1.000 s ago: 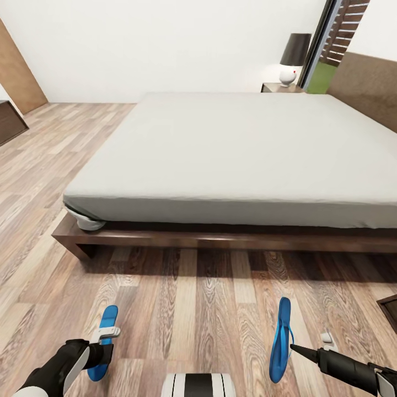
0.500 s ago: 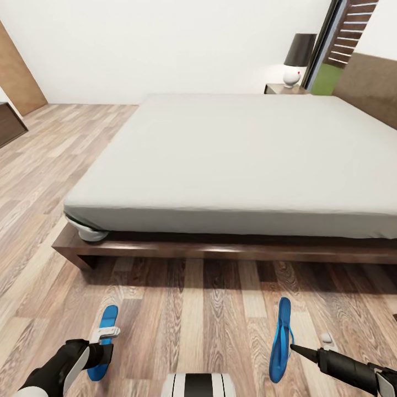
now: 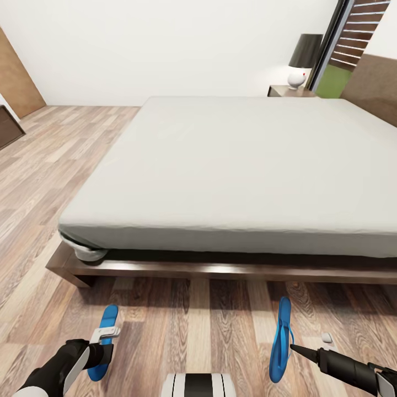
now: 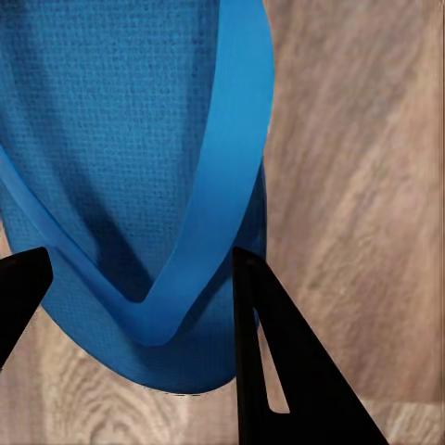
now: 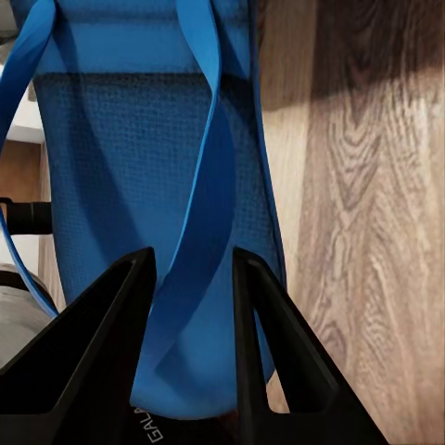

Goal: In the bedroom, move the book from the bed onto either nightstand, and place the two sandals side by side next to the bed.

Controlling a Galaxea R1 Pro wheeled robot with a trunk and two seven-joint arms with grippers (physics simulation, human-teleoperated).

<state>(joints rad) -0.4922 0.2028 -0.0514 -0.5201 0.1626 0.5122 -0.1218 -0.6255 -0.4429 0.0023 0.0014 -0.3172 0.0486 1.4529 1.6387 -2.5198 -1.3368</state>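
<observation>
I hold both bright blue sandals just above the wood floor in front of the bed (image 3: 237, 165), a low dark-framed bed with a plain grey mattress. My left gripper (image 3: 106, 337) is shut on the left sandal (image 3: 109, 318). The left wrist view shows that sandal (image 4: 120, 139) between the black fingers (image 4: 269, 352) of my left gripper (image 4: 139, 260). My right gripper (image 3: 293, 348) is shut on the right sandal (image 3: 282, 331), which hangs on edge. Its fingers (image 5: 264, 334) pinch the strap of that sandal (image 5: 130, 158) at my right gripper (image 5: 192, 260). A nightstand (image 3: 286, 91) stands beyond the bed. The book is out of view.
A dark-shaded lamp with a white base (image 3: 300, 66) stands on the nightstand, beside a tall window (image 3: 344, 44). The headboard (image 3: 377, 82) runs along the right. A dark cabinet (image 3: 8, 127) and a wooden door (image 3: 19, 77) are at the far left. Plank floor stretches left of the bed.
The whole view has shifted toward the bed, which now looks larger and nearer: the camera moved. Both sandals stay in the grippers at the same spots in view.
</observation>
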